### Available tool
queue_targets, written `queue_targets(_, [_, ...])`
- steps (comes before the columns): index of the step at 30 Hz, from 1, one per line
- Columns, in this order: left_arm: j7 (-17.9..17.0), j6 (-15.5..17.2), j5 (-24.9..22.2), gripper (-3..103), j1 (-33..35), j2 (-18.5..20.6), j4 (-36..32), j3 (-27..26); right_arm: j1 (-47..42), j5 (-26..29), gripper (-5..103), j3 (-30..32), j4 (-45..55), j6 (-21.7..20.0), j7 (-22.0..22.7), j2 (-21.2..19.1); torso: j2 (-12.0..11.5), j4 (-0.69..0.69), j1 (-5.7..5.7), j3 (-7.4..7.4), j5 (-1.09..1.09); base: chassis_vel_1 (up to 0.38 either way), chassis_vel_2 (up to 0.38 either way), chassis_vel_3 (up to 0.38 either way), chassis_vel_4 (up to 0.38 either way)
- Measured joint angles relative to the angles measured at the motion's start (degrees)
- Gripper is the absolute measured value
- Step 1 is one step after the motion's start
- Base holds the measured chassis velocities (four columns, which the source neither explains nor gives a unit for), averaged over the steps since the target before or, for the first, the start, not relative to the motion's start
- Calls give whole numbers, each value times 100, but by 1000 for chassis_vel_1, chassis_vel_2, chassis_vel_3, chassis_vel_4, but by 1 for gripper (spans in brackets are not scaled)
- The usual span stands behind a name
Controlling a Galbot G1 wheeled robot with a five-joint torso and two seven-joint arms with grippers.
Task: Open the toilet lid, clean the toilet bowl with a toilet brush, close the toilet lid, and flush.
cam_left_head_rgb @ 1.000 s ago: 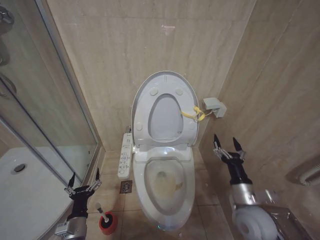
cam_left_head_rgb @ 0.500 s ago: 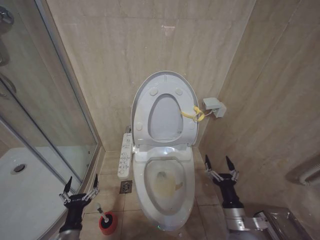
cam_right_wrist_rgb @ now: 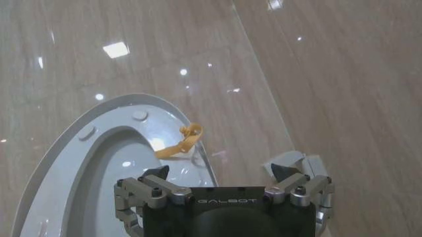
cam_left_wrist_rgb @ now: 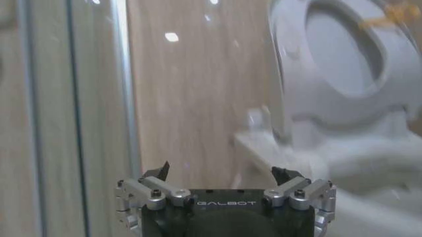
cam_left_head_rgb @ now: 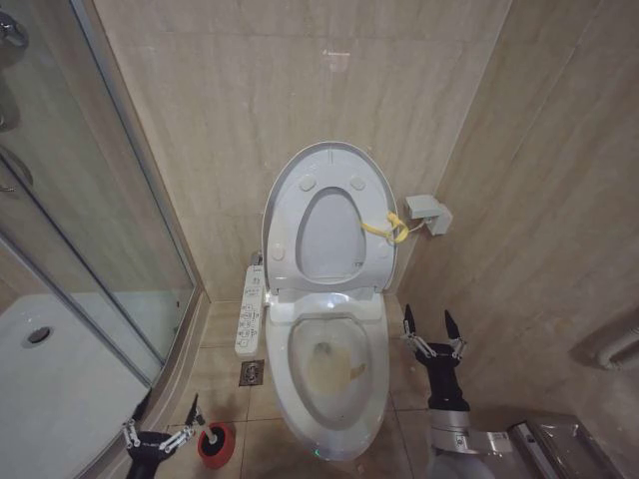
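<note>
The toilet lid (cam_left_head_rgb: 326,238) stands upright against the back wall, with the seat ring (cam_left_head_rgb: 300,195) raised against it. Below it the toilet bowl (cam_left_head_rgb: 329,367) lies uncovered, with yellowish-brown stains inside. On the floor left of the bowl, the toilet brush (cam_left_head_rgb: 213,435) stands with its black head in a red holder (cam_left_head_rgb: 212,451). My left gripper (cam_left_head_rgb: 167,409) is open, low at the frame's bottom edge, just left of the holder. My right gripper (cam_left_head_rgb: 427,317) is open beside the bowl's right side, empty. In the wrist views the left gripper (cam_left_wrist_rgb: 223,172) and the right gripper (cam_right_wrist_rgb: 221,172) hold nothing.
A glass shower enclosure (cam_left_head_rgb: 100,249) stands close on the left. The button panel (cam_left_head_rgb: 250,309) juts from the toilet's left side above a floor drain (cam_left_head_rgb: 252,372). A yellow strap (cam_left_head_rgb: 384,228) and a white wall box (cam_left_head_rgb: 429,213) sit right of the lid. The tiled right wall is near.
Both arms have dropped lower in the head view. The left gripper sank to the bottom edge beside the red holder. The right gripper moved down and left, nearer the bowl.
</note>
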Motion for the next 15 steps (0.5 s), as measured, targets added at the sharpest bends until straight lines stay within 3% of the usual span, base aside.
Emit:
queue_targets(2, [157,-9,-48,100,-143,-5,254,33,-8,11,100,19,28,1,0,-3,0,1,0,0,-1,0,0,0,0])
queue_targets(5, [724,-17,-232,100,-659,-30,1056,117,-57,88,100,33,109,3,1,-34,0,0,0,0,0,0,0,0,0])
queue_targets(6, [724,-17,-232,100,-659,-30,1056,117,-57,88,100,33,109,3,1,-34,0,0,0,0,0,0,0,0,0])
queue_targets(9, [1291,-17,-391,100,-1188,-20,1818,167,-63,117,100,-18,149,3,1,-68,0,1,0,0,0,0,0,0,0])
queue_targets(15, [1749,-5,-506,100,-1675,-2,2469,229,-13,116,100,-90,149,-6,1,-53,0,1,0,0,0,0,0,0,0])
